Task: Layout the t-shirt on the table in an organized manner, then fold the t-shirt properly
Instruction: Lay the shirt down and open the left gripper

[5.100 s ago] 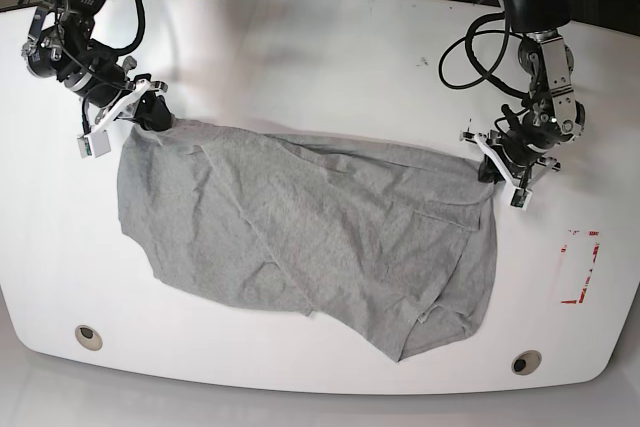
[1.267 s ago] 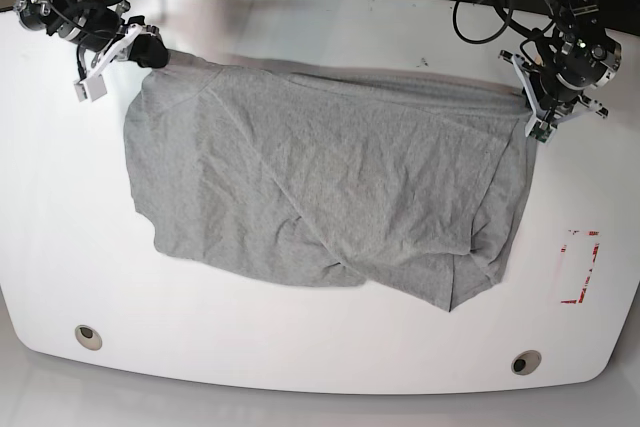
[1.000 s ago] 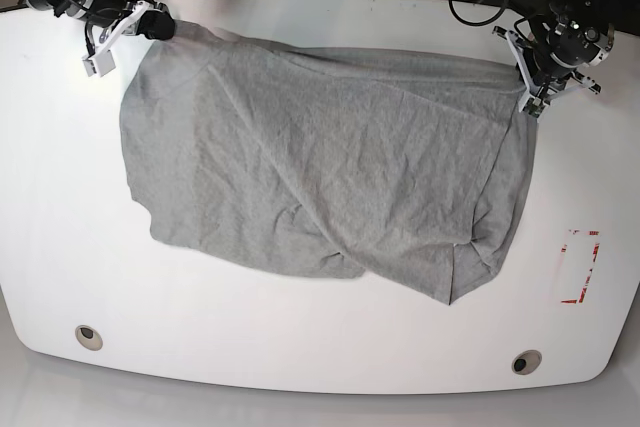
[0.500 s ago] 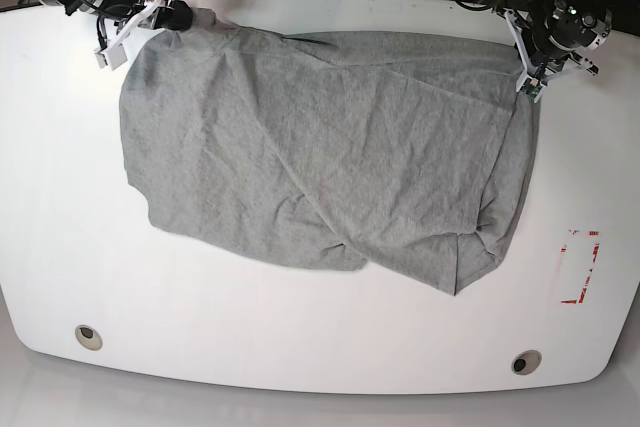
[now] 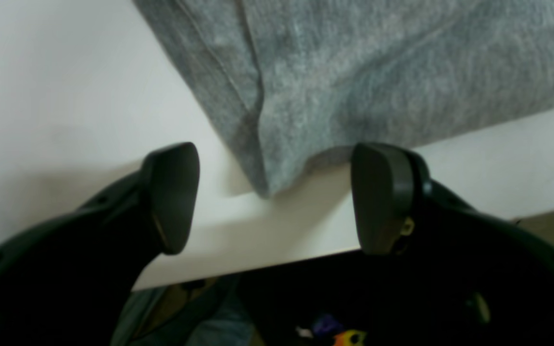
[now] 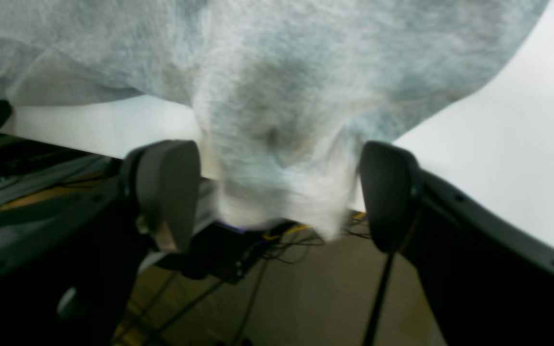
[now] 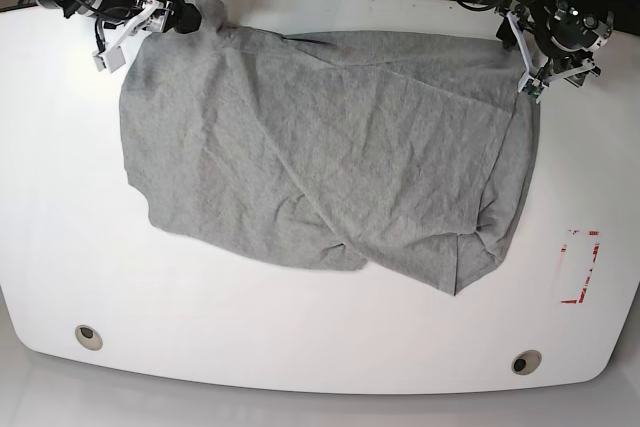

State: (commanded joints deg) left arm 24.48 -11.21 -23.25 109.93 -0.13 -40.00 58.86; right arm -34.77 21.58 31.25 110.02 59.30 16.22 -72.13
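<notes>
Base view shows the t-shirt (image 7: 330, 147), soft wrinkled heather-grey, spread over the glossy white table (image 7: 300, 337). The left gripper (image 5: 277, 197) stands open, a cloth corner lying between its dark rounded pads. The right gripper (image 6: 277, 192) is open too, blurred fabric apparently hanging between its pads.

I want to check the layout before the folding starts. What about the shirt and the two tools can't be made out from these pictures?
- Neck print: not visible on the t-shirt in any view.
- Sleeves: lost among overlapping folds, base view.
- Right tool: the cloth between its fingers is motion-blurred; contact unclear.
- Left tool: open, but its fingers hide the table edge below.
- Both tools are too small in the base view.
</notes>
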